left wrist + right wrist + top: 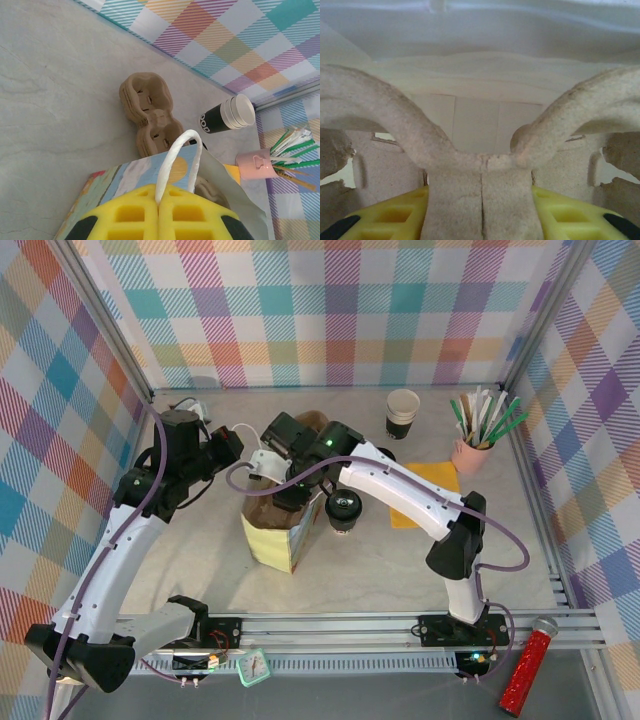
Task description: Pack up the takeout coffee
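Note:
The takeout coffee (344,508), a small black cup with a glossy black lid, stands on the table just right of the paper bag (272,532). My left gripper (234,441) is shut on the bag's white handle (176,160) and holds it up above the bag's (125,180) printed wall. My right gripper (291,490) reaches down into the bag's mouth. Its yellow fingers (395,215) are shut on the centre post of a brown pulp cup carrier (482,195), with the bag's pale inner wall behind it.
Spare pulp carriers (147,112) lie behind the bag. A stack of lidless paper cups (402,412) stands at the back, a pink holder of stirrers (478,440) at the back right, and a yellow napkin (425,490) lies under the right arm. A red cylinder (528,672) rests by the front rail.

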### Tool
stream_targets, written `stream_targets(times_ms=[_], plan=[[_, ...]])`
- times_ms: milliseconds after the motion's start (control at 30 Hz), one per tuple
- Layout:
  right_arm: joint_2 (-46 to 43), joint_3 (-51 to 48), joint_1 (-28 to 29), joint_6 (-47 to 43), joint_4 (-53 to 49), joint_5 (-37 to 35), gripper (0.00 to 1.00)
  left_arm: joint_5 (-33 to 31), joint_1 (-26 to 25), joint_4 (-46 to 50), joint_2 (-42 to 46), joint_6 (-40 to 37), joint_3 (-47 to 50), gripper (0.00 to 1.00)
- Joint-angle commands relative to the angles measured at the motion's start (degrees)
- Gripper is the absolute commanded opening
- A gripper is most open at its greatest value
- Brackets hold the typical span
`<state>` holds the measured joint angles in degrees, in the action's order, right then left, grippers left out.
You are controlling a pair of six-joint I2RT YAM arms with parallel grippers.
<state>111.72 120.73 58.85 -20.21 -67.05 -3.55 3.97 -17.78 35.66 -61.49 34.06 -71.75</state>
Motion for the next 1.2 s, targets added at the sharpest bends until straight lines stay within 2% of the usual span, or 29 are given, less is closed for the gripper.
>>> stream_targets(times_ms=[0,267,367,433,500,567,1033,1167], plan=[[0.21,-0.61,0.19,-0.07,-1.59,-0.29,0.44,0.08,0.64,-1.16,0.30,0.47,0.21,0.00],[0.60,0.72,0.04,0.43,-1.86,-0.23,0.45,0.51,0.64,-1.21,0.31,0.45,0.20,0.00],[0.54,0.98,0.04,0.87,-1.95,-0.06,0.54,0.76,0.64,-1.56,0.15,0.56,0.20,0.00],[0.18,1.06,0.06,1.12,-1.72,-0.14,0.64,0.78,0.64,-1.65,0.10,0.56,0.13,0.00],[-0.18,1.12,0.06,1.22,-1.39,-0.30,0.68,0.78,0.64,-1.56,0.03,0.47,0.11,0.00],[-0.30,1.26,0.07,1.22,-1.26,-0.36,0.80,0.65,0.64,-1.47,0.12,0.37,0.11,0.00],[-2.46,4.86,-0.27,2.96,2.68,-2.58,0.85,0.67,0.64,-1.54,0.50,0.08,0.55,0.00],[-2.47,6.48,-0.81,3.83,1.13,-0.57,0.82,0.92,0.65,-1.55,0.46,0.04,0.33,0.00]])
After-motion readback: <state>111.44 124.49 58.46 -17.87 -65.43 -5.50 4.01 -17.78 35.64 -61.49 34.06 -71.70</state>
